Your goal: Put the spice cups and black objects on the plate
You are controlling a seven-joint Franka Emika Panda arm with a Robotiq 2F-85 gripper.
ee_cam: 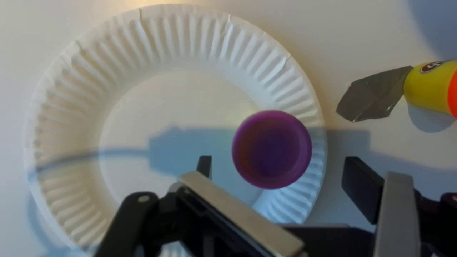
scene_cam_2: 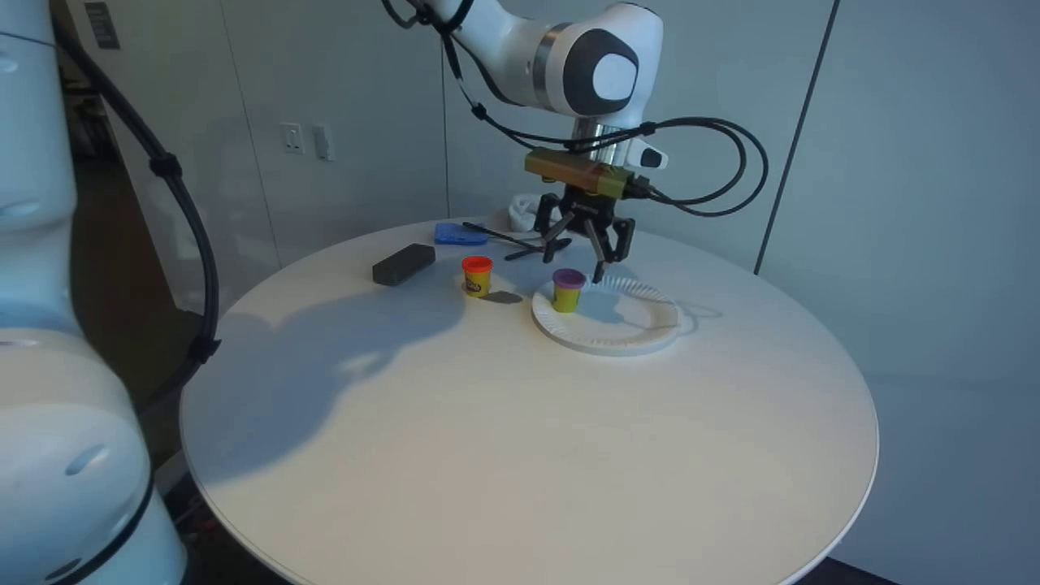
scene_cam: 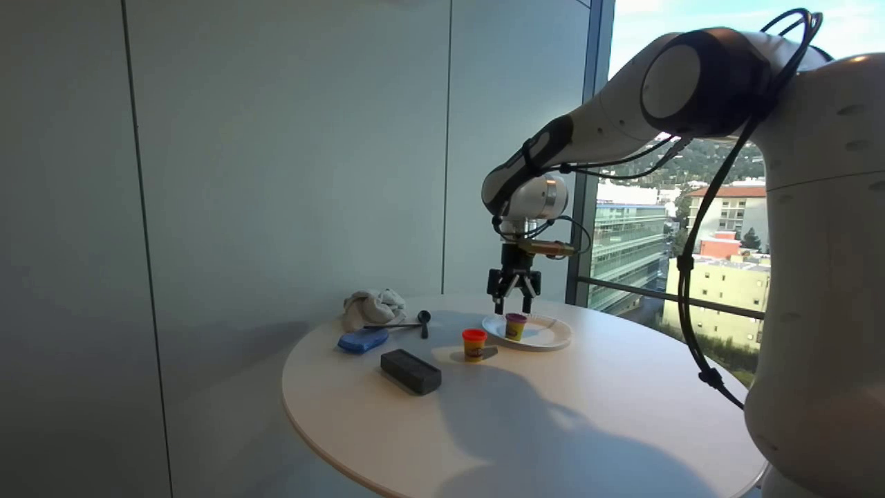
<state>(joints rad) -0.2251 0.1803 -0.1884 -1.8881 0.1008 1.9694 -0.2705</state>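
Note:
A yellow spice cup with a purple lid (scene_cam: 515,328) stands upright on the white paper plate (scene_cam: 553,337), near its rim. The cup (ee_cam: 272,150) and plate (ee_cam: 171,92) also show in the wrist view. My gripper (scene_cam: 513,308) is open and empty above the plate; in the wrist view its fingers (ee_cam: 280,175) are spread wide, apart from the purple lid. A yellow cup with a red lid (scene_cam_2: 477,279) stands on the table beside the plate. A black block (scene_cam: 411,373) lies farther off. Black spoon-like utensils (scene_cam: 424,322) lie crossed near the far edge.
A blue object (scene_cam: 363,339) and a crumpled pale cloth (scene_cam: 377,309) lie by the utensils. A flat dark grey patch (ee_cam: 375,93) adjoins the red-lidded cup. The round table (scene_cam_2: 528,455) ends near a wall; a window stands behind the arm in an exterior view.

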